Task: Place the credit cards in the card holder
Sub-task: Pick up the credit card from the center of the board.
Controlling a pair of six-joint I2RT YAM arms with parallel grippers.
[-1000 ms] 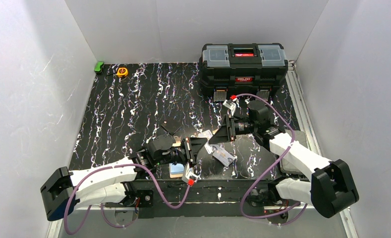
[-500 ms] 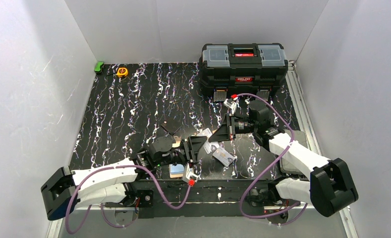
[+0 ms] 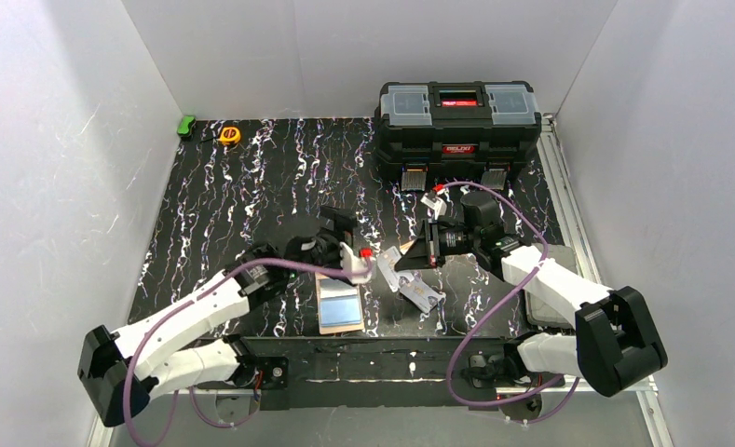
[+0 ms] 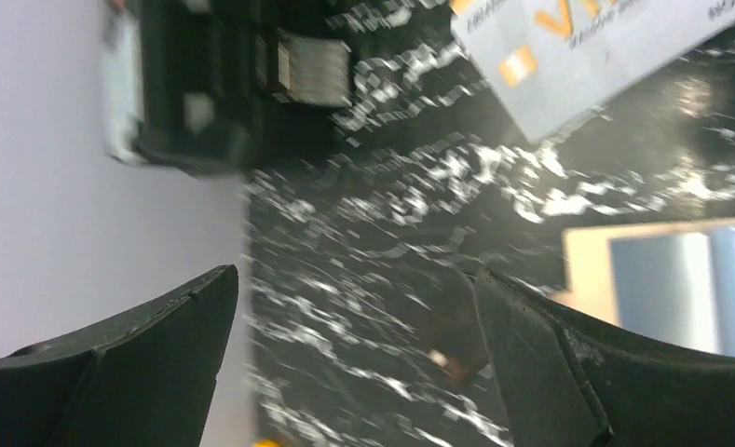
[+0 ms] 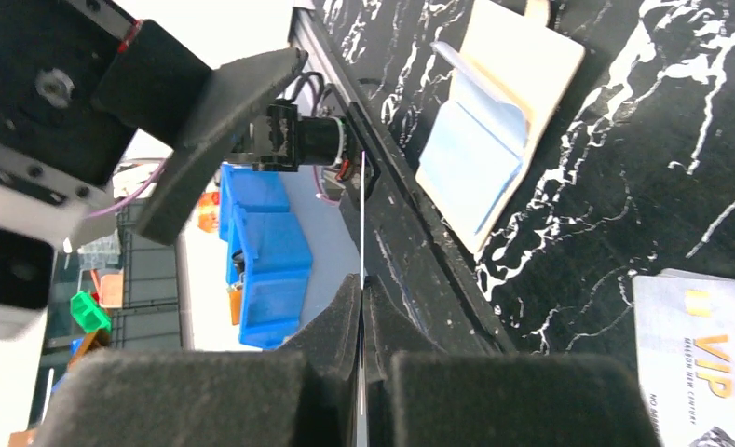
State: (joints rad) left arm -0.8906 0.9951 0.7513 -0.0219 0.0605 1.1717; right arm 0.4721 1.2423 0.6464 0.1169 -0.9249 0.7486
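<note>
The cream card holder (image 3: 328, 321) lies open near the table's front edge with a light blue card (image 3: 340, 304) tucked in it. In the right wrist view the holder (image 5: 522, 65) and the blue card (image 5: 466, 158) show too. My left gripper (image 3: 337, 233) hovers open and empty behind the holder; its fingers (image 4: 112, 372) stand wide apart. My right gripper (image 3: 401, 263) is shut on a thin card (image 5: 361, 223) seen edge-on, its colour unclear. A silver-white card with orange print (image 3: 421, 294) lies flat on the table right of the holder; only the right wrist view shows this silver-white card (image 4: 568, 56) (image 5: 708, 363).
A big black toolbox (image 3: 457, 116) stands at the back right. A yellow tape measure (image 3: 229, 135) and a small green object (image 3: 186, 125) sit at the back left corner. White walls enclose the black marbled table (image 3: 251, 205).
My left gripper opened, let go of the card now in my right gripper and moved up and back, uncovering the holder with the blue card. My right gripper closed on its card and shifted slightly left.
</note>
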